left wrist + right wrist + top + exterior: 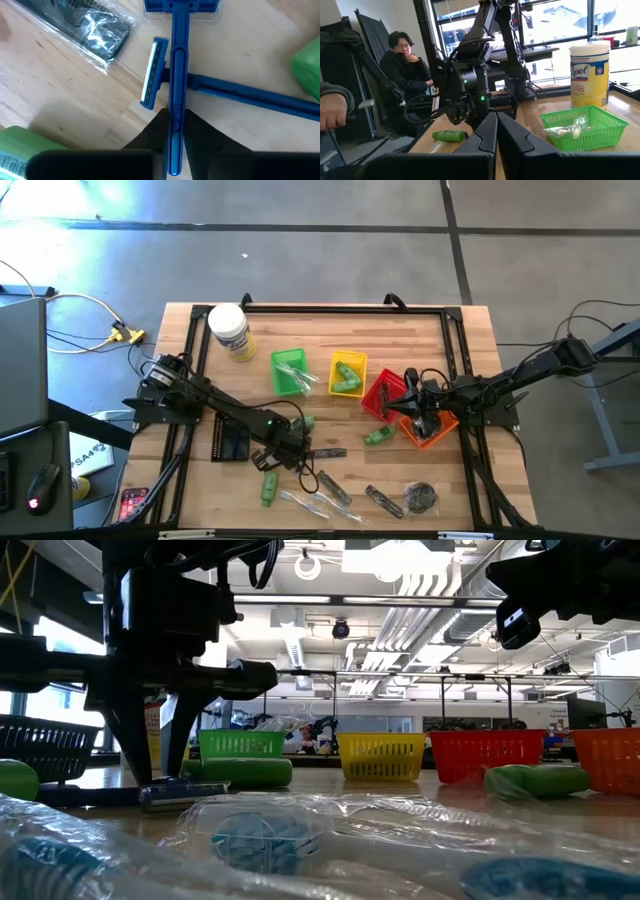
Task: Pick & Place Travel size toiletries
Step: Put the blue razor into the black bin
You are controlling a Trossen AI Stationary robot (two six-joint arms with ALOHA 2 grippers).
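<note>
The left arm reaches slantwise from its base across the table, its wrist bent down so that the left gripper (296, 456) meets the wood among the scattered toiletries. In the left wrist view its two dark fingers (200, 132) are closed on the handle of a blue razor (176, 90), which runs straight out between the fingertips with its head at the far end. A second blue razor (235, 95) lies crossed under the first, just beyond the fingertips, its blade head to one side of the held handle and its long handle to the other. Farther out past the fingertips sits a dark piece in a clear wrapper (92, 30), and green bottles (306, 67) lie off to either side of the fingers.

The right arm stretches in from its base with the elbow low, and the right gripper (424, 423) points level over the red basket beside the orange basket. Its fingers (485, 136) are pressed together with nothing between them. Ahead of those fingertips, across the table, stand the green basket (580, 127) holding a clear packet and the white jar (590, 72) behind it.
</note>
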